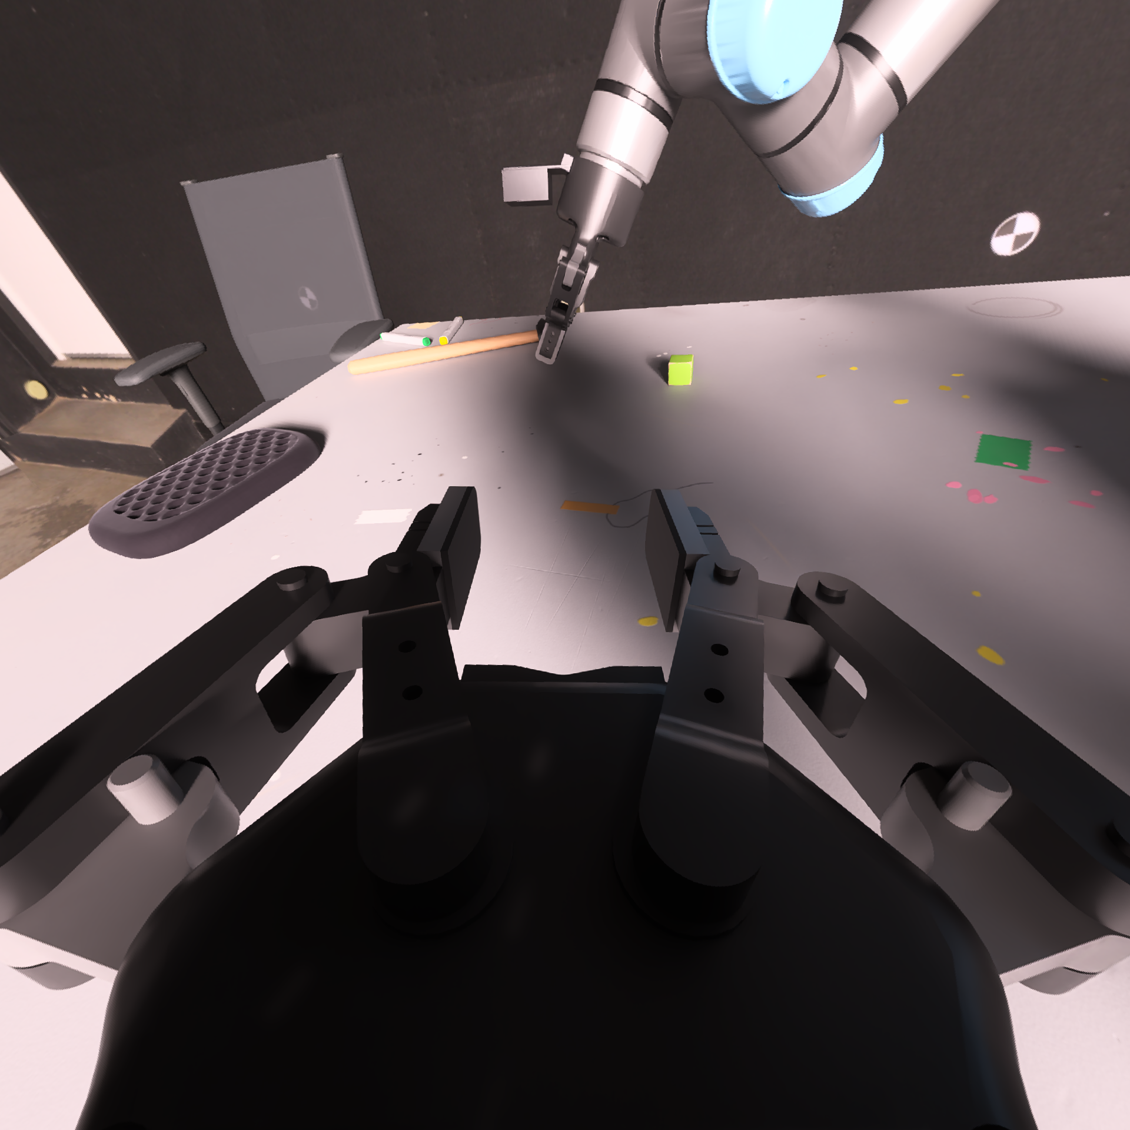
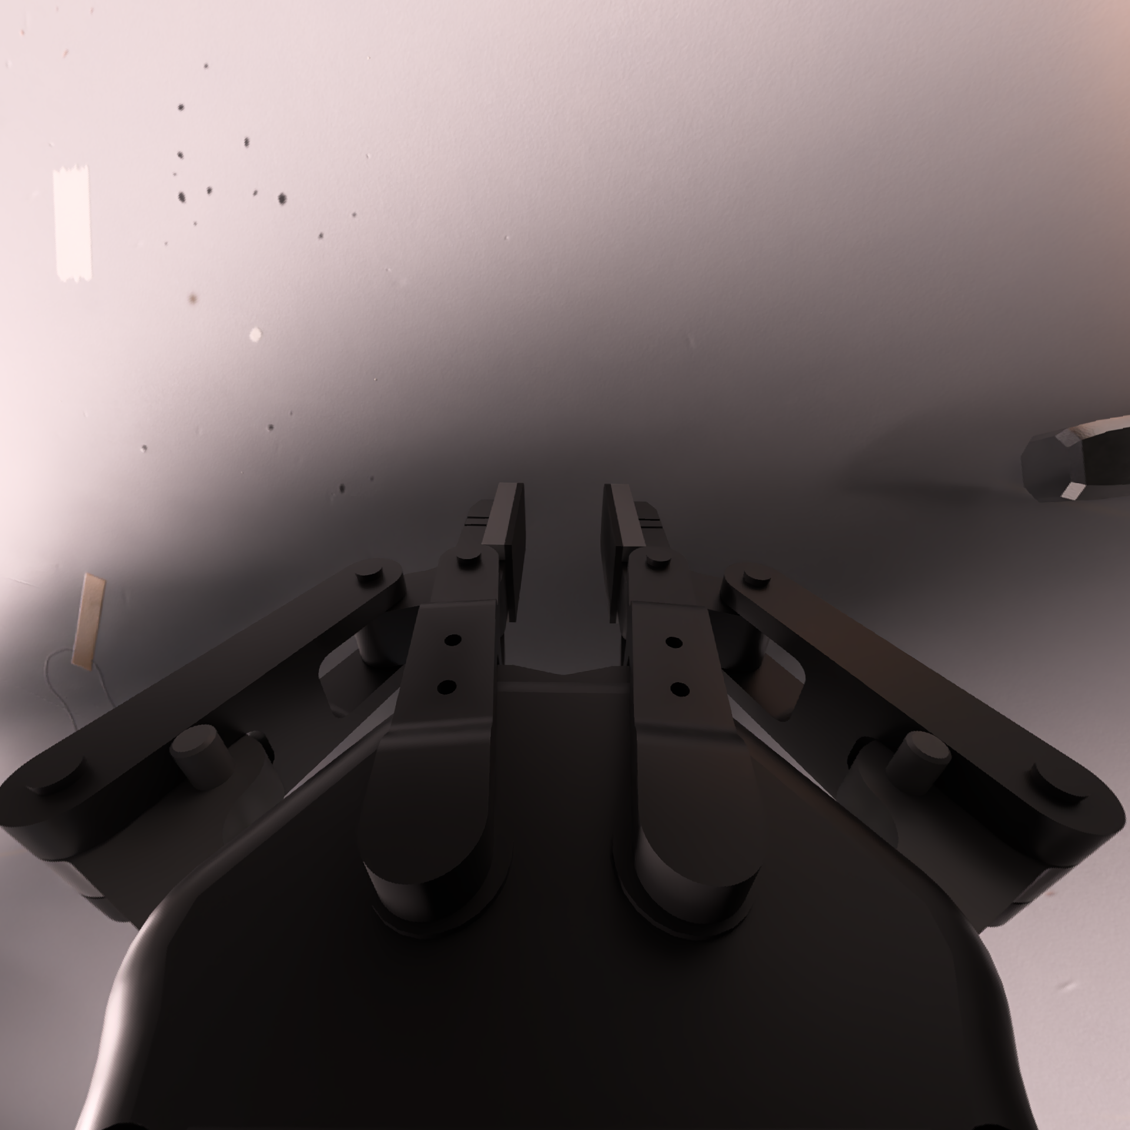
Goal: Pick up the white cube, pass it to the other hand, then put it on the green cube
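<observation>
The green cube sits on the white table at the far right of the middle. I see the white cube in neither view. My left gripper hovers low over the table, open and empty. My right gripper hangs from its arm at the far side, pointing down, its tips close to the table, left of the green cube. In the right wrist view my right gripper has its jaws a narrow gap apart with nothing between them, over shaded bare table.
A dark perforated pad lies at the left table edge. A wooden rod and markers lie at the far edge. A green patch and an orange tape strip mark the table. A dark faceted object shows at right.
</observation>
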### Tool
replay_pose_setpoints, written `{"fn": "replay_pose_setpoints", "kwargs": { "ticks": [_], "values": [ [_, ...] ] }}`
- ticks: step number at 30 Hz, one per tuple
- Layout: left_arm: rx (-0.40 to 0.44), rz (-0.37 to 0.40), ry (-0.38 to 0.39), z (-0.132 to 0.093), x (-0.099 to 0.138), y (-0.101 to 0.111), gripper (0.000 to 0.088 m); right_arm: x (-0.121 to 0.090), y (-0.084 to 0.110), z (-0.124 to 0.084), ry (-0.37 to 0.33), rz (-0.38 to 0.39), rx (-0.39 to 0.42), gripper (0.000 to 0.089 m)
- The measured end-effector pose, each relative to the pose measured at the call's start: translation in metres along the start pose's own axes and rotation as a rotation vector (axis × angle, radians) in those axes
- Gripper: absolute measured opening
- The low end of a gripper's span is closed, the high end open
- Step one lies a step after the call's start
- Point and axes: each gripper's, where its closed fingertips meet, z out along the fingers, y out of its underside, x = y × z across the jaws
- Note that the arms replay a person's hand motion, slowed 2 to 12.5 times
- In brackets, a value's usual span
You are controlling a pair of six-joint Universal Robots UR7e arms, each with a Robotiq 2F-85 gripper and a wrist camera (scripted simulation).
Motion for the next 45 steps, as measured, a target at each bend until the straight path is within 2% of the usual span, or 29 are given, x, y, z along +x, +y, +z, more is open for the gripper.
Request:
{"fn": "replay_pose_setpoints", "kwargs": {
  "ticks": [6,10,25,34,45],
  "values": [
    [-0.004,0.005,0.002,0.002,0.001,-0.001,0.0496,0.003,-0.004,-0.002,0.02,0.015,0.019,0.0392],
    [-0.004,0.008,0.003,0.002,0.002,-0.003,0.0498,0.003,-0.007,-0.006,0.025,0.018,0.031,0.0467],
    [-0.002,0.021,0.003,-0.001,0.005,-0.007,0.05,0.0,-0.017,-0.039,0.038,-0.003,0.102,0.045],
    [-0.004,0.025,-0.006,-0.005,0.006,-0.008,0.0501,-0.007,-0.022,-0.068,0.045,-0.015,0.15,0.0451],
    [-0.001,0.019,-0.018,-0.013,0.006,-0.008,0.051,-0.025,-0.026,-0.107,0.041,-0.041,0.231,0.0471]
  ]
}}
